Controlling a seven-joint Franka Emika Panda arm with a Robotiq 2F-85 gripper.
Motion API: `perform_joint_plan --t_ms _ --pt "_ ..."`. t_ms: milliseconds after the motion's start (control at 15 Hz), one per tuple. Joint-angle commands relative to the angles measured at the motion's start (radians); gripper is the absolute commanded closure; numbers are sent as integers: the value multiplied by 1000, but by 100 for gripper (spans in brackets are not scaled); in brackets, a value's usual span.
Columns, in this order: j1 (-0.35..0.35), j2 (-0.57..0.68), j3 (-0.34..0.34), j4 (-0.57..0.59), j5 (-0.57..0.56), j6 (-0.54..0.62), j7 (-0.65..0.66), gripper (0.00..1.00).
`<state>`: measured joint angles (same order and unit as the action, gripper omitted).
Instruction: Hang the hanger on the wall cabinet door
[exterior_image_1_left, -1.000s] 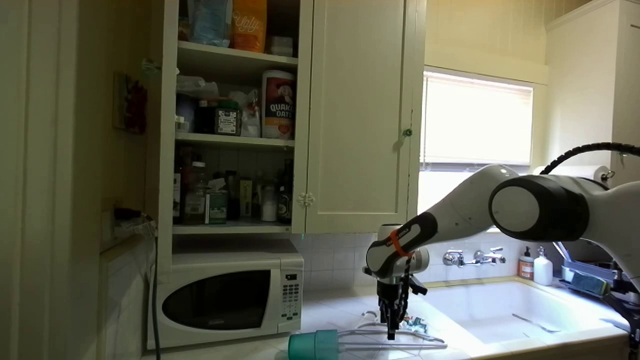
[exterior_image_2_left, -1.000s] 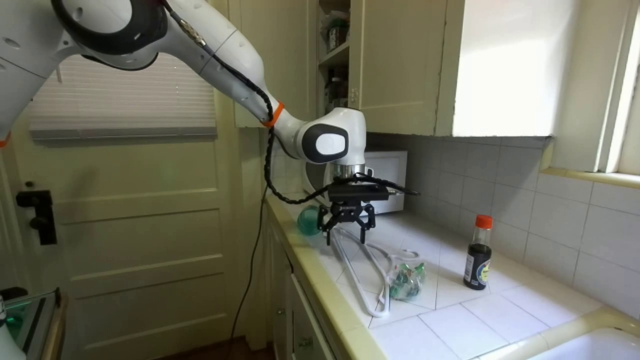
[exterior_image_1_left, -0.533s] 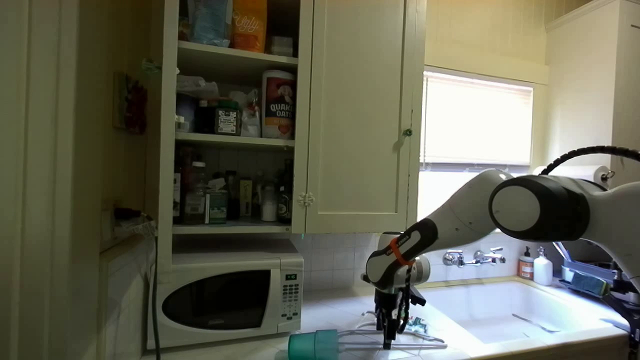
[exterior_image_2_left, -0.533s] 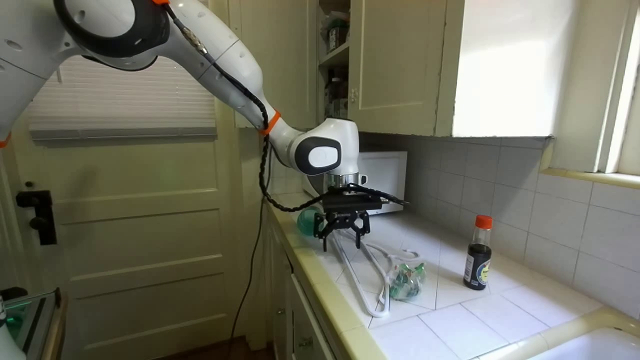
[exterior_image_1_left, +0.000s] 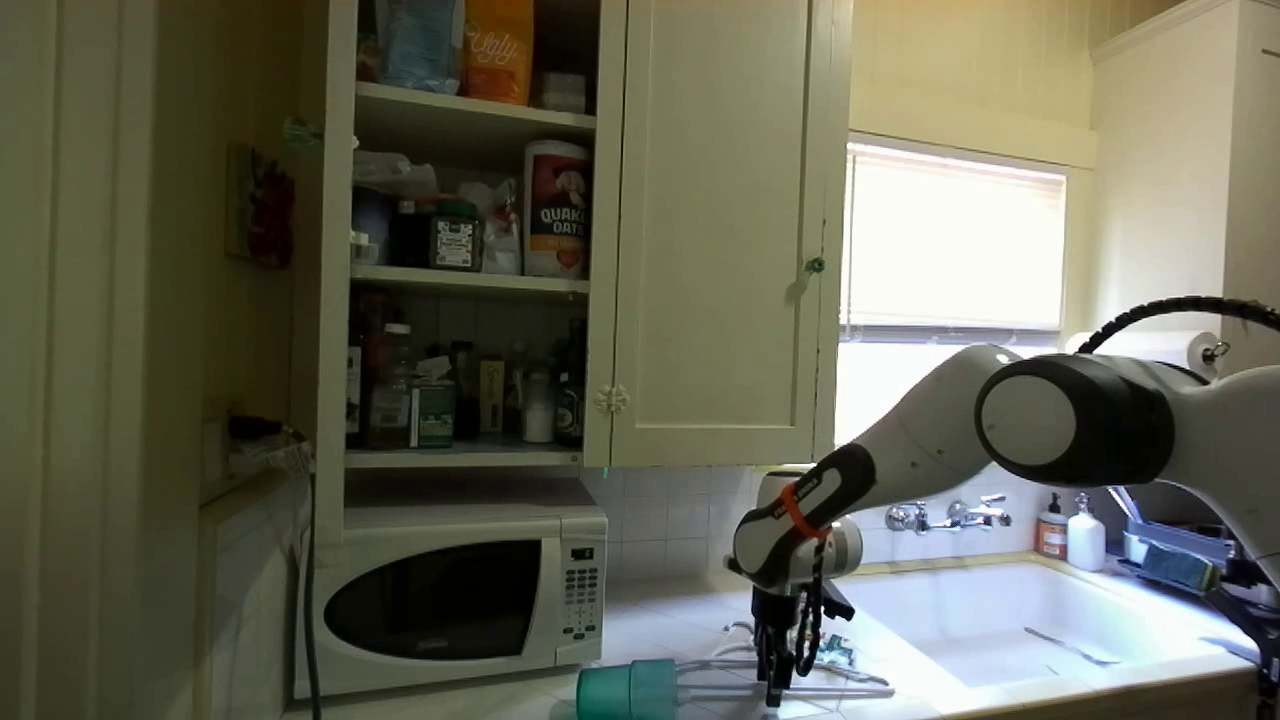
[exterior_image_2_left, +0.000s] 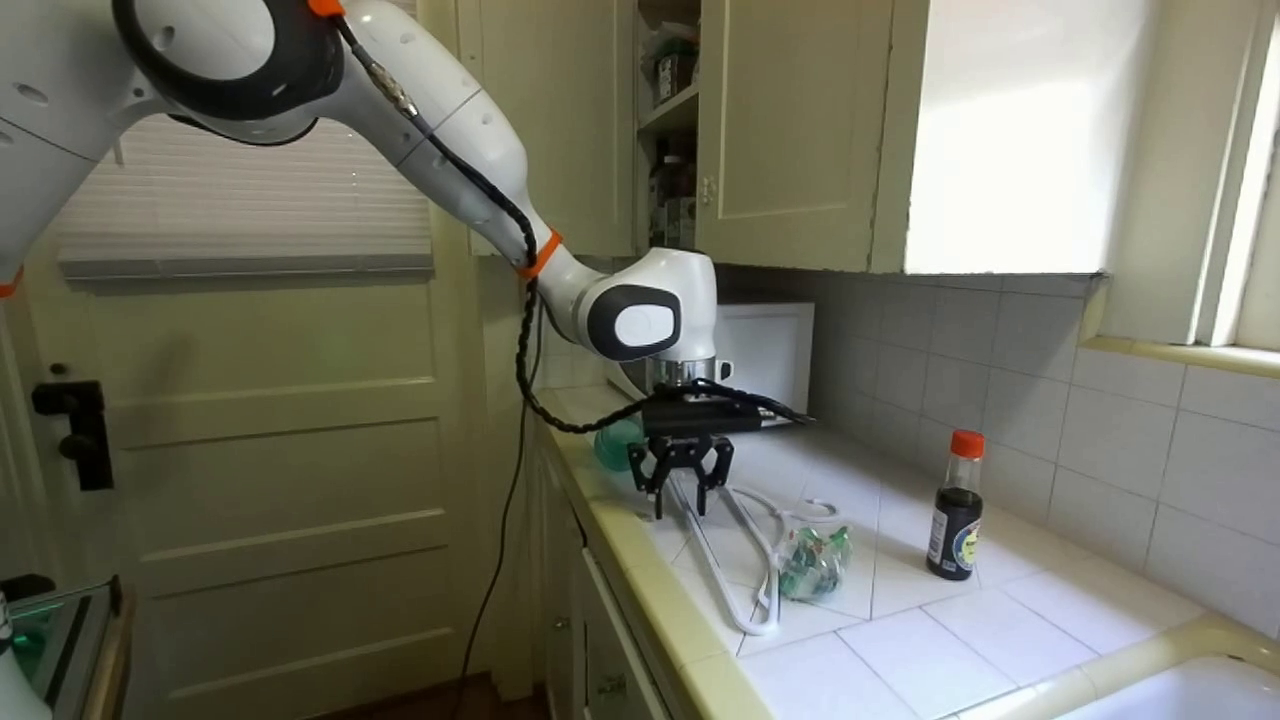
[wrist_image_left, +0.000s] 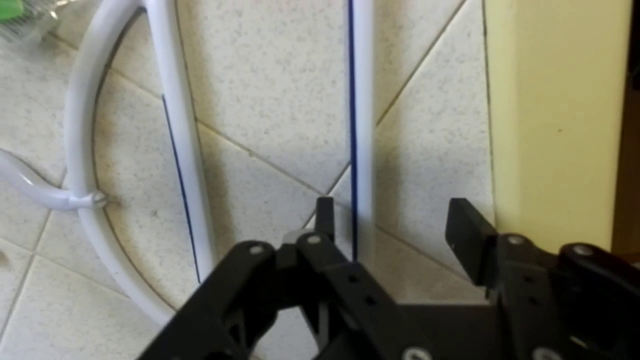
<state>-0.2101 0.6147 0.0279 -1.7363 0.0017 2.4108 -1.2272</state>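
Note:
The pale hanger (exterior_image_2_left: 752, 627) lies flat on the tiled counter in both exterior views (exterior_image_1_left: 835, 691). Its straight bar (wrist_image_left: 364, 125) runs up the wrist view, with its curved part and hook to the left. My gripper (wrist_image_left: 391, 210) is partly open. The bar lies between its two fingers in the wrist view, nearer the left finger, with gaps on both sides. In both exterior views the gripper (exterior_image_2_left: 680, 513) points down over the hanger's far part, its tips (exterior_image_1_left: 774, 700) low by the bar. The cream wall cabinet door (exterior_image_1_left: 720, 250) with a small knob is above; it also shows here (exterior_image_2_left: 800, 130).
A teal cup (exterior_image_1_left: 628, 690) lies at the hanger's far end, by the microwave (exterior_image_1_left: 450, 600). A clear bag with green bits (exterior_image_2_left: 815, 565) touches or nearly touches the hanger. A sauce bottle (exterior_image_2_left: 955, 520) stands near the wall. The yellow counter edge (wrist_image_left: 555, 125) is close right of the gripper.
The gripper has come down toward the hanger and shifted slightly toward the counter's front edge. Its fingers have drawn closer together. The hanger has not moved.

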Motion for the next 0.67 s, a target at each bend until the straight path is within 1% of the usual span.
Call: perform_joint_plan --t_ms 0,133,267,333,467,600 --pt "-24 2 15 8 12 10 -7 70" --pt "-25 5 12 17 9 4 -4 88" --pt "-27 7 12 21 9 0 -4 100" --pt "-28 9 12 25 9 -7 -4 100" --pt "-29 9 10 26 8 -14 0 97" --pt "-27 3 8 22 1 -17 -1 97"
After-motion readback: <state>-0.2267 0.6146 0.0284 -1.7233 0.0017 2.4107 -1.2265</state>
